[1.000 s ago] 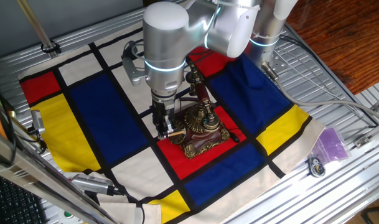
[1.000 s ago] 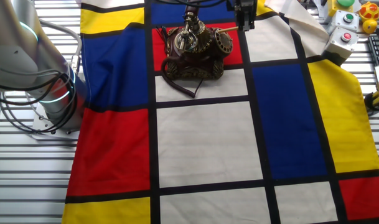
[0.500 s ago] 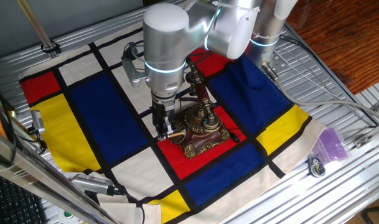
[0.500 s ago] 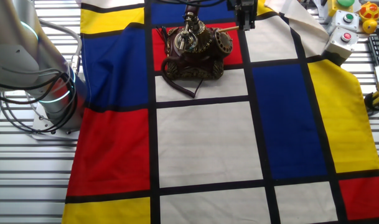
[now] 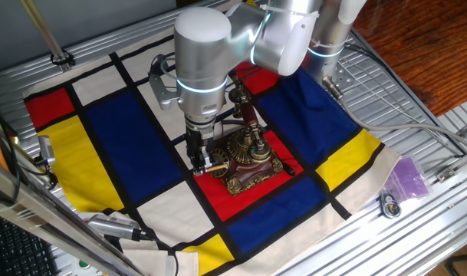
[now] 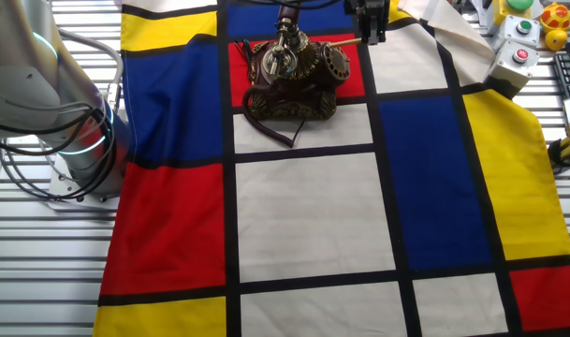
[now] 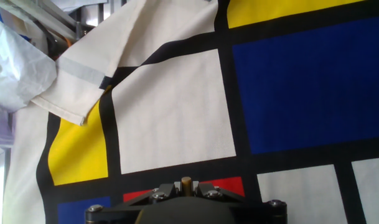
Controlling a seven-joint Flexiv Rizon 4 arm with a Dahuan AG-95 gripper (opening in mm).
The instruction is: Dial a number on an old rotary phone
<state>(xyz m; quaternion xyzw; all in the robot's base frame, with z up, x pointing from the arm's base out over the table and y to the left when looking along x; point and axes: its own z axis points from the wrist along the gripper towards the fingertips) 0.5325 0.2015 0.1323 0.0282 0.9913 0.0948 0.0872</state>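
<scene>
The old rotary phone (image 5: pixel 248 156), dark bronze with a reddish body, stands on a red square of the checkered cloth (image 5: pixel 126 130). In the other fixed view the phone (image 6: pixel 292 77) shows its round dial (image 6: pixel 336 64) facing right. My gripper (image 5: pixel 202 159) hangs just left of the phone and is shut on a thin light wooden stick (image 6: pixel 342 43) that points at the dial. In the hand view the stick's end (image 7: pixel 186 183) sits clamped between the fingers; the phone is out of that view.
A dark cord (image 6: pixel 270 126) loops from the phone onto the white square. A purple bag (image 5: pixel 408 178) lies at the table's right edge. A button box (image 6: pixel 517 58) and the robot base (image 6: pixel 74 140) flank the cloth. A folded cloth corner (image 7: pixel 77 87) shows in the hand view.
The arm has shifted very slightly away from the phone with the stick still clamped. The phone has not moved.
</scene>
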